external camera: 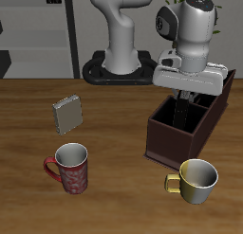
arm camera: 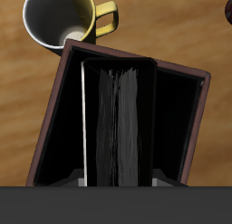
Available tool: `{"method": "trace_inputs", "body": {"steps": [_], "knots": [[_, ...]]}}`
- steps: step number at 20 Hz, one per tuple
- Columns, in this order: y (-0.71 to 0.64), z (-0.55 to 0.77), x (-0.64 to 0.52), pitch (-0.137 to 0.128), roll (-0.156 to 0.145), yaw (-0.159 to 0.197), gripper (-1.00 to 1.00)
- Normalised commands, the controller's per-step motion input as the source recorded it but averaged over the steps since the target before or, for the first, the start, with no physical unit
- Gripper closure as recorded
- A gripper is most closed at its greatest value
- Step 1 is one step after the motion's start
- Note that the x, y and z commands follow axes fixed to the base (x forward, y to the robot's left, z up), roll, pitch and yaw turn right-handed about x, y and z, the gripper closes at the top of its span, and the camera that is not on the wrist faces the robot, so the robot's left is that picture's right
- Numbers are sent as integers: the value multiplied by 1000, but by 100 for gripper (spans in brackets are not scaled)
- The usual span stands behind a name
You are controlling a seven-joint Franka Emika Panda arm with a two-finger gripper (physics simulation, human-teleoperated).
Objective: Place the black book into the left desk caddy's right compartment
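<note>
The left desk caddy (external camera: 172, 143) is a dark brown box standing toward the table's front, beside the yellow mug. My gripper (external camera: 187, 99) hangs straight over it and is shut on the black book (external camera: 186, 112), which stands upright with its lower part down inside the caddy. In the wrist view the black book (arm camera: 118, 128) shows edge-on with grey pages between my fingertips (arm camera: 83, 180). It sits inside one compartment of the caddy (arm camera: 56, 110), with empty space on both sides of it. The book's bottom end is hidden by the caddy walls.
A yellow mug (external camera: 196, 179) stands close to the caddy's front corner and also shows in the wrist view (arm camera: 59, 17). A red patterned mug (external camera: 69, 168) stands near the front edge. A small grey book (external camera: 66, 113) stands farther back.
</note>
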Motion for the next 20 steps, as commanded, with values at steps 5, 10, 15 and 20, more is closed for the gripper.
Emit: {"method": "trace_inputs", "body": {"steps": [5, 10, 15, 20], "knots": [[-23, -342, 141, 50, -10, 21, 100], [-58, -275, 133, 46, -19, 17, 100], [-86, -164, 63, 30, -26, 22, 100], [-65, 31, -14, -11, -43, 3, -100]]}}
